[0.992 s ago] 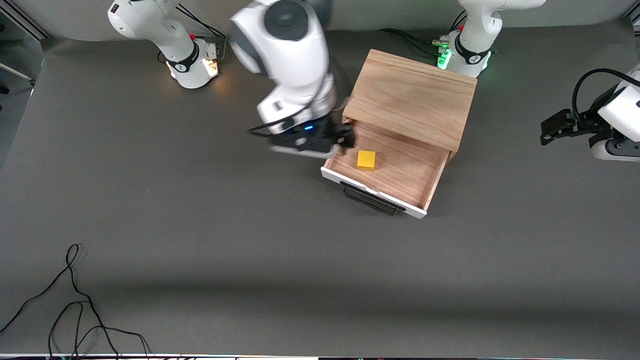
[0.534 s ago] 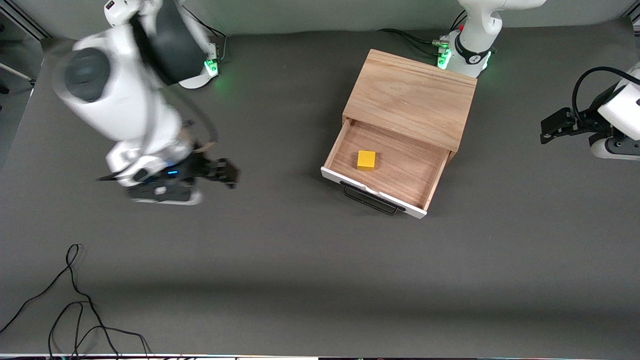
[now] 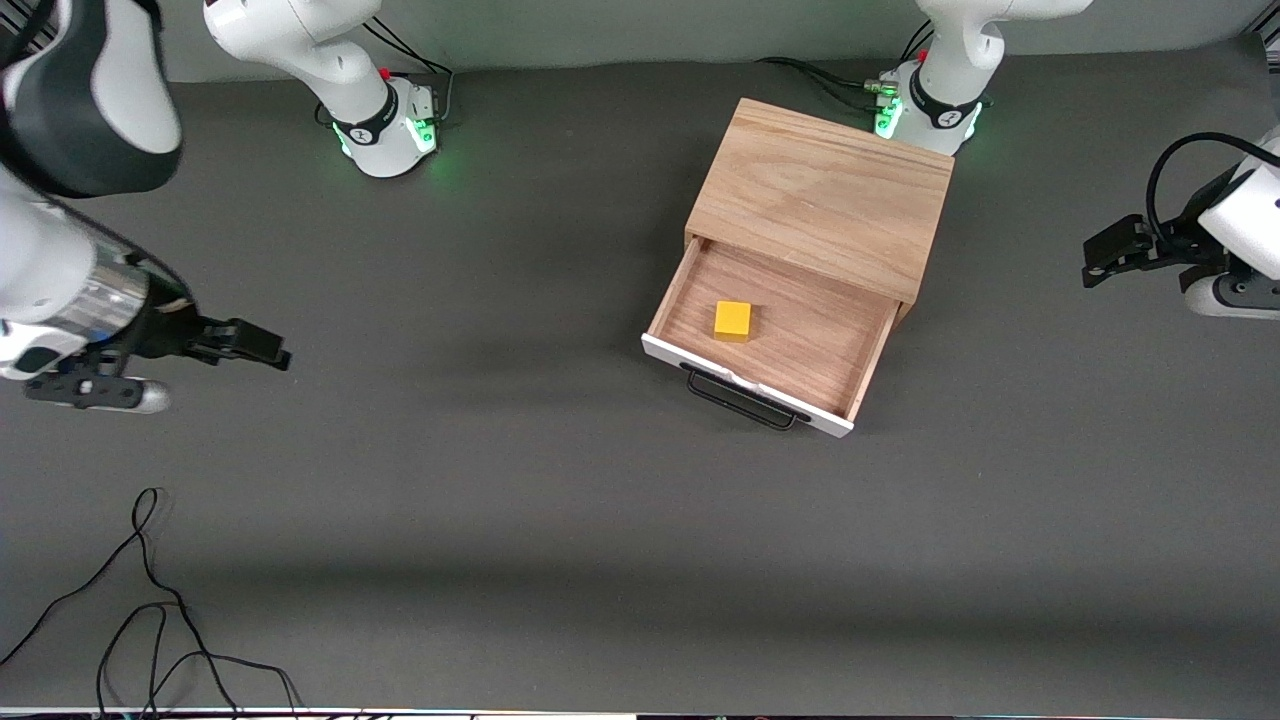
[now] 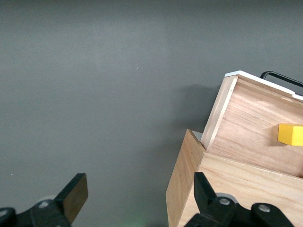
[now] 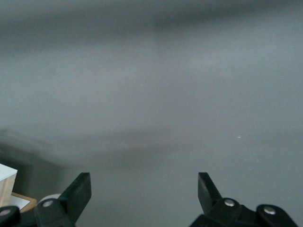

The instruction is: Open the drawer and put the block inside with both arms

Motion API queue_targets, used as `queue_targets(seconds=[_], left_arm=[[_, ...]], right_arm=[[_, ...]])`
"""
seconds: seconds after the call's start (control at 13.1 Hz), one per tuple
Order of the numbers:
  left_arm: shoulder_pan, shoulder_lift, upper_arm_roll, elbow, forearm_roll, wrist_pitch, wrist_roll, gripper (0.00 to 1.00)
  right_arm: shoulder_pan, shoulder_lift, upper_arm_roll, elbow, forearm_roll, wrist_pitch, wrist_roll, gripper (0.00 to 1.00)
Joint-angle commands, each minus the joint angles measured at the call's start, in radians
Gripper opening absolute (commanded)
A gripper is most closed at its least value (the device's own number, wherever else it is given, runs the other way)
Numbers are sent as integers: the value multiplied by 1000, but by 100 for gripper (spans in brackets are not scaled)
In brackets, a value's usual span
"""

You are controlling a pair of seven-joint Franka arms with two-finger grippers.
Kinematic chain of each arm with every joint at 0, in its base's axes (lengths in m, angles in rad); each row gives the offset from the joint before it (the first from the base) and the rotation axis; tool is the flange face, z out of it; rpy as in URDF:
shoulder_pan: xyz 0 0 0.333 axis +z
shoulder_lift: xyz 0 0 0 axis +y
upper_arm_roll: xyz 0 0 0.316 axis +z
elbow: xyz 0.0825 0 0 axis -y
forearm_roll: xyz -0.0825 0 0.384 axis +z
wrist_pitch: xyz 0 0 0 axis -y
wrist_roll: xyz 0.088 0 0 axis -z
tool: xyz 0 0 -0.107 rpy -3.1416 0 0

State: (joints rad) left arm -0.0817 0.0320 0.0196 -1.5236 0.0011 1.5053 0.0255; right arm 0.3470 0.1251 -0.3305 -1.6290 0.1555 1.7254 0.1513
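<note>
The light oak box [image 3: 820, 195] stands near another arm's base, its drawer [image 3: 800, 345] pulled out toward the front camera. The white front panel [image 3: 745, 382] carries a black bar handle [image 3: 740, 402]. The yellow block [image 3: 732, 320] lies on the brown drawer floor, free of both grippers. My right gripper [image 3: 265, 352] is open and empty over bare table at the right arm's end; the right wrist view shows its gripper [image 5: 143, 187] over grey mat. My left gripper [image 3: 1105, 255] waits open at the left arm's end. In the left wrist view, my left gripper [image 4: 139, 189] faces the box [image 4: 236, 194], the drawer [image 4: 251, 127] and the block [image 4: 290, 134].
Loose black cables [image 3: 150, 600] lie on the mat near the front edge at the right arm's end. The bases of two other arms glow green at the table's back edge.
My right arm has swung away from the drawer to its own end of the table, gripper empty. The block stays in the open drawer. The left arm has barely moved.
</note>
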Motion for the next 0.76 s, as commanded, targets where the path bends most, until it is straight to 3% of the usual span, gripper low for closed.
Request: queue_targets(seconds=[0.0,0.15,0.69], left_arm=[[-7,-20,3,-7,14,-11,14,100],[-6,-20,3,-7,14,-11,16,100],[-9,-20,3,-6,14,-11,14,100]], right_arm=[[-158,-45,176,-35,-86,13,-3,100],[-238,-61,251,-46,-99,13,28,100],[-292,-30,286,-17,-99,16,17,100]])
